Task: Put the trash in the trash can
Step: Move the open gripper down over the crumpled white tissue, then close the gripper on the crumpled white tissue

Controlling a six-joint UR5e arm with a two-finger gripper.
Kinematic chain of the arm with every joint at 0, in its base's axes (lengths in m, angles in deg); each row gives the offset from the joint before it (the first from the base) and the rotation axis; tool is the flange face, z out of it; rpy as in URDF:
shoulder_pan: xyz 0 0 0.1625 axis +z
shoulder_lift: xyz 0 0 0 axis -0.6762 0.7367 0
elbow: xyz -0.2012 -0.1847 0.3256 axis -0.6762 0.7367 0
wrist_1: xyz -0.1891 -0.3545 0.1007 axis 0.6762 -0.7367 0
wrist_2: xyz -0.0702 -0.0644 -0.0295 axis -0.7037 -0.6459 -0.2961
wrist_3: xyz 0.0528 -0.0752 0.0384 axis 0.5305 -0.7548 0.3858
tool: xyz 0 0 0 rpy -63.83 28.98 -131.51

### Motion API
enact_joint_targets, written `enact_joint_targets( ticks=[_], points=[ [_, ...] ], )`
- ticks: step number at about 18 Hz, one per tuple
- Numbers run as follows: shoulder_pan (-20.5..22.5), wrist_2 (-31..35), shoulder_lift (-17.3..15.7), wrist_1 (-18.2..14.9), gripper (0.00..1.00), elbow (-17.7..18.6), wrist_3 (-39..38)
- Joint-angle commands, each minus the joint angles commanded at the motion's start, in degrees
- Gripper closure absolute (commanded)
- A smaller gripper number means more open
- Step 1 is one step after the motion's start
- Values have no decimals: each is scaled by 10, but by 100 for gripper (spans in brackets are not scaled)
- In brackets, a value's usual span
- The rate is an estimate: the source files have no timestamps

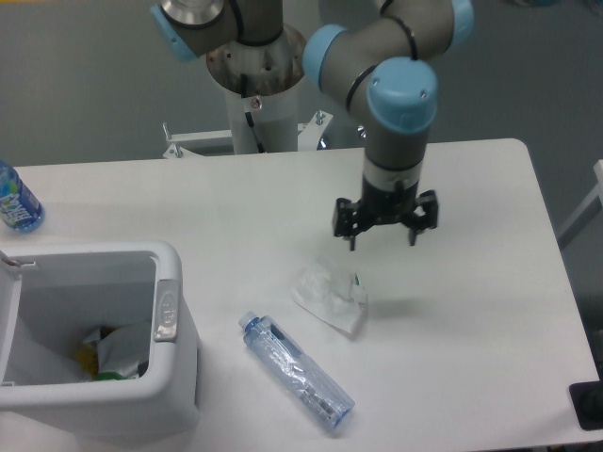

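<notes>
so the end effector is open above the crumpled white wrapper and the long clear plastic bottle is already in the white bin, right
Not quite: the camera view shows the long clear plastic bottle lying on the white table, outside the white rectangular bin. The open end effector is above the crumpled white wrapper.

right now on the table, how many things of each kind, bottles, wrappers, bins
bottles: 2, the clear crinkled bottle and the small labelled bottle
wrappers: 1, the crumpled white wrapper
bins: 1, the white trash can
total: 4
</notes>
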Motion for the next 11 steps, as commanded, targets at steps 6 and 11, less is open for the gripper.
enact_joint_targets(
  ticks=[6, 11],
  points=[
    [-23, 3, 33, 10, 0, 0, -39],
    [-24, 4, 43, 15, 5, 8, -42]
  ],
)
